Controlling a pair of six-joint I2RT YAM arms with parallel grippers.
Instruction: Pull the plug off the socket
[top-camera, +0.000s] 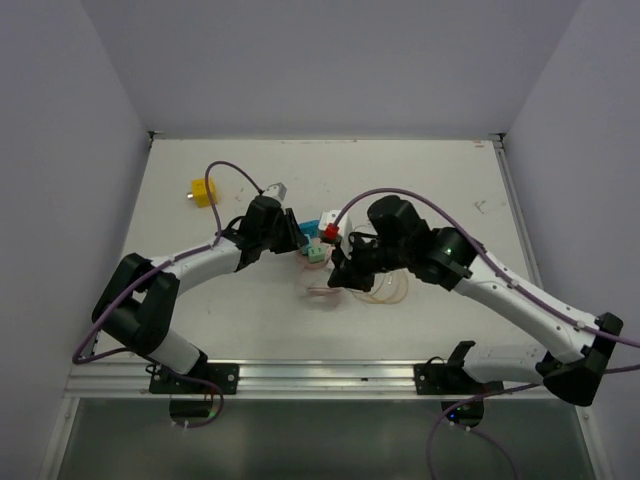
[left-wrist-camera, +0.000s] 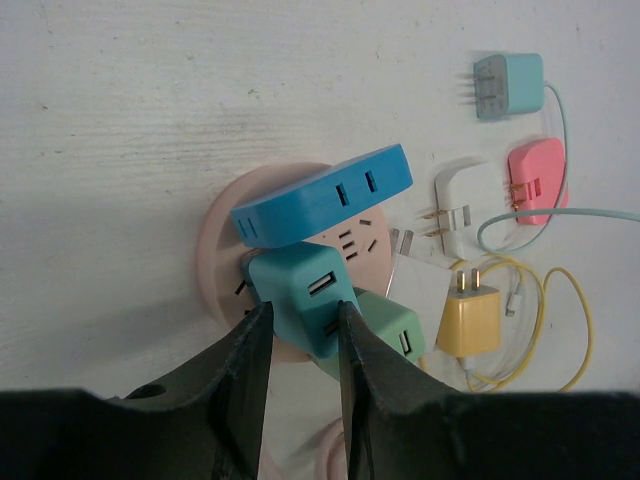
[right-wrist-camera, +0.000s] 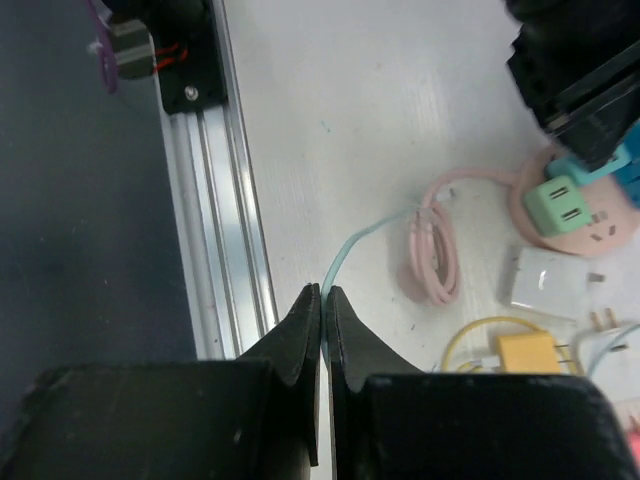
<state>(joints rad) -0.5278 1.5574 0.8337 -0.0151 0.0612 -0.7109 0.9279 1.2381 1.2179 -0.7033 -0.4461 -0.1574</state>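
White tabletop (top-camera: 420, 180), pale walls on three sides, both arms reaching to mid-table. On the left wrist camera, the round pink socket (left-wrist-camera: 222, 255) lies flat, and the teal plug (left-wrist-camera: 300, 290) sits at its 6 o'clock edge, right under the lens.

The left gripper (left-wrist-camera: 303, 310) has it: black fingers (left-wrist-camera: 245, 380) press on the plug's two flanks and clamp it. The plug's USB face looks up at the camera. Its body runs roughly from 11 down to 5 o'clock, a little tilted.

It's crowded in there. A blue plug (left-wrist-camera: 325, 195) lies across the socket at 12 o'clock, long axis from 8 to 2 o'clock, just above the teal one. A green plug (left-wrist-camera: 395, 330) is tight in at 4 o'clock, hard beside the other finger.

Out at 3 o'clock, off the socket, lie a white plug (left-wrist-camera: 455, 200), a yellow charger (left-wrist-camera: 468, 320) with its looping yellow cable (left-wrist-camera: 560, 330), and a pink plug (left-wrist-camera: 535, 175). At 1 o'clock a teal-grey plug (left-wrist-camera: 510, 85) has its prongs aimed at 9 o'clock.

On the right wrist camera, the right gripper (right-wrist-camera: 322, 292) is pinched shut on a thin teal cable (right-wrist-camera: 360, 235), near the aluminium rail (right-wrist-camera: 215, 200). A coiled pink cable (right-wrist-camera: 435, 250) lies at 2 o'clock from it.

From the top, a yellow block (top-camera: 203, 192) sits at 10 o'clock, well apart from the left gripper.
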